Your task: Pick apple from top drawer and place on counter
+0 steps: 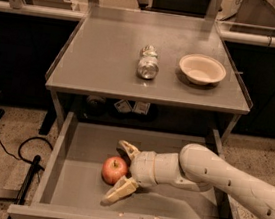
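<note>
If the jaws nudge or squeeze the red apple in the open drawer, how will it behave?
The small round red apple would probably roll on the flat grey drawer bottom if nudged off-centre. Its smooth skin may slip. It looks firm enough for the white gripper, whose open jaws flank it.

Red apple (115,169) in open top drawer (56,157) — gripper (115,172) spread around it.

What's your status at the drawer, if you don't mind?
Tool open in top drawer, straddling apple. Apple unlifted on drawer floor. Can, bowl on counter.
</note>
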Tool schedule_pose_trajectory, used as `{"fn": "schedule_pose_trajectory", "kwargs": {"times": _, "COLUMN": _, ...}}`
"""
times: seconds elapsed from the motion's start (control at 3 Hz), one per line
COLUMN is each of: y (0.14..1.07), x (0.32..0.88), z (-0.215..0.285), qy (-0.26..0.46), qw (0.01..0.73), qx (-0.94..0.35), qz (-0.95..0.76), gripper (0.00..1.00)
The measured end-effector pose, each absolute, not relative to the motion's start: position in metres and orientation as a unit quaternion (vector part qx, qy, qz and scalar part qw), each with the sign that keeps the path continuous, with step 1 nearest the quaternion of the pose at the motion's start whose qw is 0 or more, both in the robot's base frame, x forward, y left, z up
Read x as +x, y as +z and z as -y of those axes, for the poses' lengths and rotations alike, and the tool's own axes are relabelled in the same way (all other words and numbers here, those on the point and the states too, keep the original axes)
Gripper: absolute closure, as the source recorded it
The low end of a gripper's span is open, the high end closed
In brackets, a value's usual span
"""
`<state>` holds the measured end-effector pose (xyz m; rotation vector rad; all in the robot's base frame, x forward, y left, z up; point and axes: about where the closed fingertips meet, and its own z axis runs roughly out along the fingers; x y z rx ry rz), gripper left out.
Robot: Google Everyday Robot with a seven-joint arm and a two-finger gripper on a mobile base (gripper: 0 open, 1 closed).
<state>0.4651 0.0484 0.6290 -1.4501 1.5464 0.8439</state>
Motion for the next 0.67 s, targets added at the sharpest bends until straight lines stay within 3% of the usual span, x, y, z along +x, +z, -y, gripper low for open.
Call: {"fn": "schedule_pose_trajectory", "kwargs": {"times": 0.67, "y": 0.607, "x": 0.469, "z": -0.042, "qy": 0.333, "qw": 0.402, "qx": -0.567, "qz": -0.638, "gripper": 0.00}}
